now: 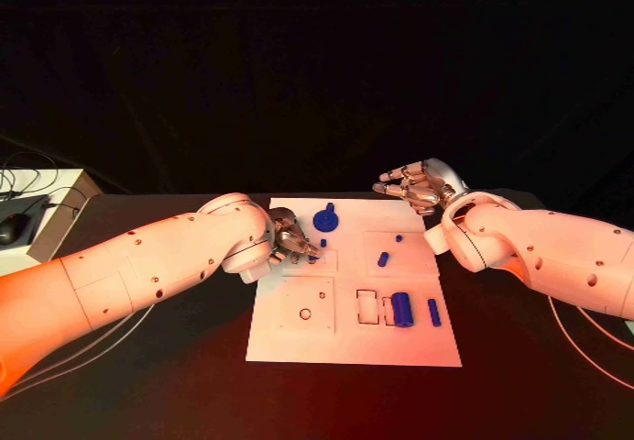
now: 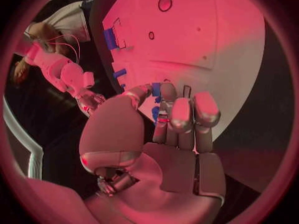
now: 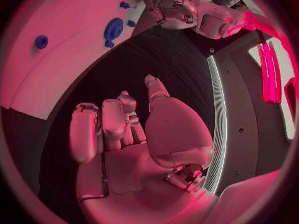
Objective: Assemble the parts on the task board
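The white task board lies mid-table. My left hand hovers over its far left part and pinches a small blue part between thumb and a finger. A round blue part lies just beyond that hand. Two small blue pegs sit right of it. A blue cylinder and a thin blue pin lie on the board's near right. My right hand hangs off the far right corner with loosely bent fingers, holding nothing.
A rectangular recess and a round hole mark the board's near half. A pale box with cables stands at the table's left edge. Black table surrounds the board.
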Robot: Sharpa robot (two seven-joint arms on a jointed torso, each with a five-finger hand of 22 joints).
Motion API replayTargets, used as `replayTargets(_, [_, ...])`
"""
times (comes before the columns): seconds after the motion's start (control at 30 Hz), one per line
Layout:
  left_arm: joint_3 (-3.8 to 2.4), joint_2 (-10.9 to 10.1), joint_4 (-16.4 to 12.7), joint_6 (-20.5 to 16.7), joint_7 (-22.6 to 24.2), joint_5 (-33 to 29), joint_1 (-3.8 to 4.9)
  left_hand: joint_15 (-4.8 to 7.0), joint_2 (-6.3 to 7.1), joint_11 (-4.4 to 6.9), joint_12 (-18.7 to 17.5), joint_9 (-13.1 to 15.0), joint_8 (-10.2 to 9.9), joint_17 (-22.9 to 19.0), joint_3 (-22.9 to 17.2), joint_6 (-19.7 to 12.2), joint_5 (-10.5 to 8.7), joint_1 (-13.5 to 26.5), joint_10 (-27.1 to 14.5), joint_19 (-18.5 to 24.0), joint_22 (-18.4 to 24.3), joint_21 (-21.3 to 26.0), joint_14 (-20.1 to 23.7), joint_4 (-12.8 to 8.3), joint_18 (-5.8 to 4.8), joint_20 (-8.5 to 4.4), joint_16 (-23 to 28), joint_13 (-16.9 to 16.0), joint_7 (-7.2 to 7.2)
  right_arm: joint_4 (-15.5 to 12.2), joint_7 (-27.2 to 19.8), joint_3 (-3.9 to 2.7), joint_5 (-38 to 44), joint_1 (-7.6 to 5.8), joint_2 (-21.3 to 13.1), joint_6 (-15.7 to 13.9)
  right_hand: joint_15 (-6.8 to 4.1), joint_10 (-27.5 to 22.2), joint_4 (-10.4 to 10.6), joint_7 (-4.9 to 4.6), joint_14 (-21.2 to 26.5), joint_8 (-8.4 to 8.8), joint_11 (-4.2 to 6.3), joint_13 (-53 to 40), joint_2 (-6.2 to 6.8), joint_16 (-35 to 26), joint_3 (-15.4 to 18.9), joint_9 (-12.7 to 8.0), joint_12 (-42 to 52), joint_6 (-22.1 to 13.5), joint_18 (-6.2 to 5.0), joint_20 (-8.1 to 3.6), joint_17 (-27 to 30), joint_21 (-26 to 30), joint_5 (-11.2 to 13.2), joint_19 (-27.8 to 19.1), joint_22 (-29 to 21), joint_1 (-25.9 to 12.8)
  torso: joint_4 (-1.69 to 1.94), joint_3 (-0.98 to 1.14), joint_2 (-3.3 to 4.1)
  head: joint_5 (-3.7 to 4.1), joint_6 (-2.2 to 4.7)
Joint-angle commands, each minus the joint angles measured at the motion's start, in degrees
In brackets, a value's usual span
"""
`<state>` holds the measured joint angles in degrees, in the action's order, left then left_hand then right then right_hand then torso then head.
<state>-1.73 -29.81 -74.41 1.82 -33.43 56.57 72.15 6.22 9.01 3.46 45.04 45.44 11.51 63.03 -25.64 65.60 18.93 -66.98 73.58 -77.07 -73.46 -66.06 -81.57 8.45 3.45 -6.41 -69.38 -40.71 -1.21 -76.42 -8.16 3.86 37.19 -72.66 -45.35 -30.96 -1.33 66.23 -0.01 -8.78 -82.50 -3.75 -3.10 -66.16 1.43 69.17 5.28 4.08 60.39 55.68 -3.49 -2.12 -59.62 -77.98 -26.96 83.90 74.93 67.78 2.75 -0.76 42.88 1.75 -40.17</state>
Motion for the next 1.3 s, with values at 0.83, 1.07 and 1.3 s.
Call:
replayTargets(0.83, [-1.87,7.0,12.25,23.16,-2.53,-3.26,3.26,-0.37,0.03,0.13,-0.95,0.21,-0.34,0.84,-9.44,0.31,1.41,-1.02,0.85,0.13,-0.18,0.78,-0.15,-11.2,0.67,-0.03,-0.08,-0.13,-0.09,0.23,-0.03,-0.02,0.4,0.02,0.67,1.02,-0.35,-0.25,0.03,-0.41,-0.13,-0.1,0.28,0.0,-0.66,-0.09,0.26,0.08,0.13,0.09,0.08,-0.28,0.07,0.32,-0.05,4.52,11.66,-0.16,-0.19,0.06,0.22,-0.03,0.2])
replayTargets(1.07, [-1.68,8.61,14.25,24.02,-2.99,-2.38,3.93,-0.37,-0.23,0.14,-0.88,0.49,-0.33,0.93,-9.28,0.29,1.63,-0.74,0.87,0.09,-0.27,0.81,-0.17,-11.47,0.67,-0.04,-0.04,-0.19,-0.05,0.26,-0.03,-0.02,0.4,0.02,0.91,1.02,-0.35,-0.25,0.03,-0.41,-0.13,-0.1,0.28,0.0,-0.66,-0.09,0.26,0.08,0.13,0.09,0.08,-0.28,0.07,0.32,-0.05,4.52,11.66,-0.16,-0.19,0.08,0.3,0.06,0.13])
replayTargets(1.3, [-1.33,9.17,14.56,22.99,-3.73,-1.14,4.15,-0.22,-0.54,0.34,-0.66,1.67,0.28,1.05,-9.42,0.2,2.31,0.44,1.07,-0.15,-0.52,0.69,-0.26,-11.78,0.61,-0.21,-0.12,-0.09,0.23,0.26,-0.06,-0.02,0.4,0.01,0.95,0.98,-0.34,-0.23,-0.01,-0.41,-0.13,-0.1,0.28,-0.01,-0.61,-0.06,0.3,0.08,0.16,0.08,0.09,-0.28,0.06,0.26,-0.05,4.53,11.67,-0.12,-0.12,0.04,0.17,-0.06,-0.21])
